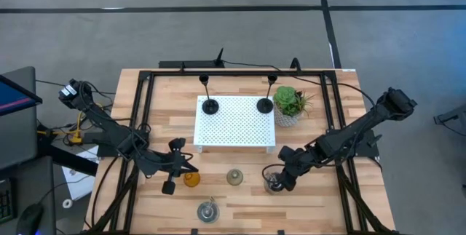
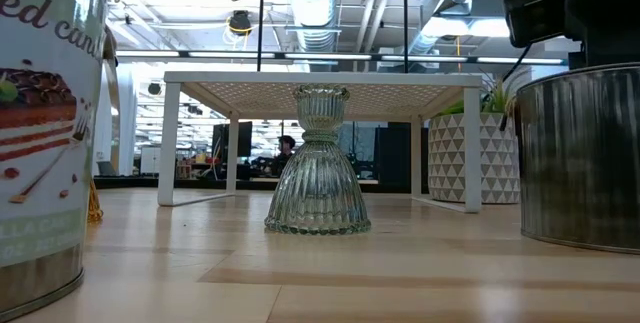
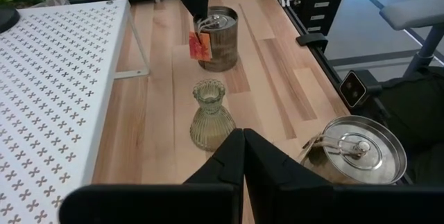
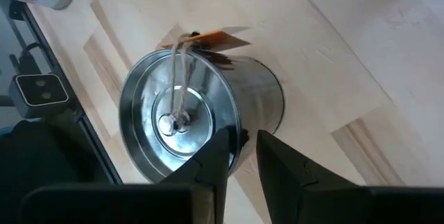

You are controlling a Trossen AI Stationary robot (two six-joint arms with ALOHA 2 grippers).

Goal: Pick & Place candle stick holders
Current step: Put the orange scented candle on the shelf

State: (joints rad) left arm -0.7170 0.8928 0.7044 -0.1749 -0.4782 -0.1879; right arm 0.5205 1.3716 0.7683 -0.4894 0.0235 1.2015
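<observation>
Two arms reach inward: right pincer [image 4: 239, 156] hangs part open over a silver cup's [image 4: 201, 113] rim at five o'clock; left pincer [image 3: 243, 158] shut, empty.

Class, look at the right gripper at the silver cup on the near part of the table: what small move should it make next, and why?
Probably close the fingers a little. The right gripper has its fingers part open over the rim of the silver cup, which sits on the table. The white tray holding two black holders stands higher.
</observation>
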